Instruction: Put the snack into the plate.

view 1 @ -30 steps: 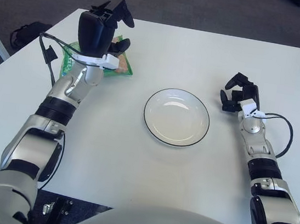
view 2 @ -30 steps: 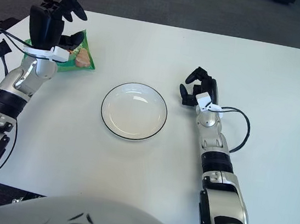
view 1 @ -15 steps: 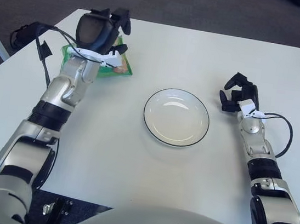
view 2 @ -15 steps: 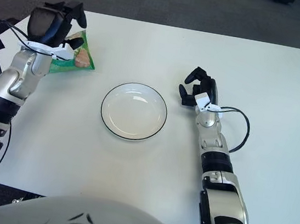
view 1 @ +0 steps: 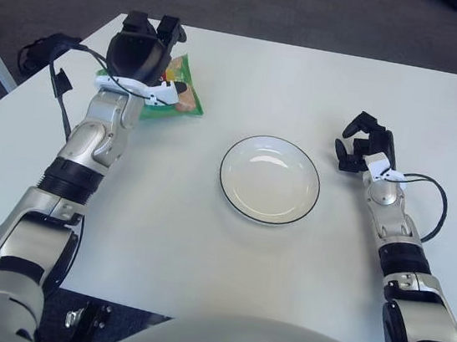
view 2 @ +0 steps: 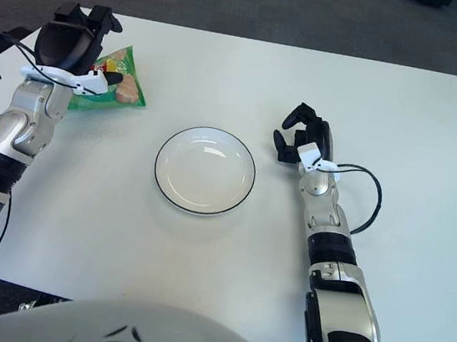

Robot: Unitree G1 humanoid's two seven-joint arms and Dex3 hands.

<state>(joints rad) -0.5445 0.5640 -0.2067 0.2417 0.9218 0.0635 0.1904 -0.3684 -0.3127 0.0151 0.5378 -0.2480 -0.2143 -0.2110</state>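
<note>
So the left hand [view 1: 140, 54] is right over the left side of the snack [view 1: 180, 90], a green packet with some orange on it, lying flat at the far left of the white bench [view 1: 202, 243]; can't honestly tell if the fingers are wide or already closed on the packet, the back of the hand blocks that; nothing looks lifted off the bench, so I'd call this the grab step, not yet done; the plate [view 1: 230, 190] sits empty in the middle, well apart from the packet, off to its right and nearer the robot; the right hand [view 1: 363, 147] shows to the right of the plate, fingers curled, holding nothing; to do this well I'd pinch the packet's edge firmly, since a thin bag slips easily, lift it clear, then carry it across and let go over the plate's centre.
</note>
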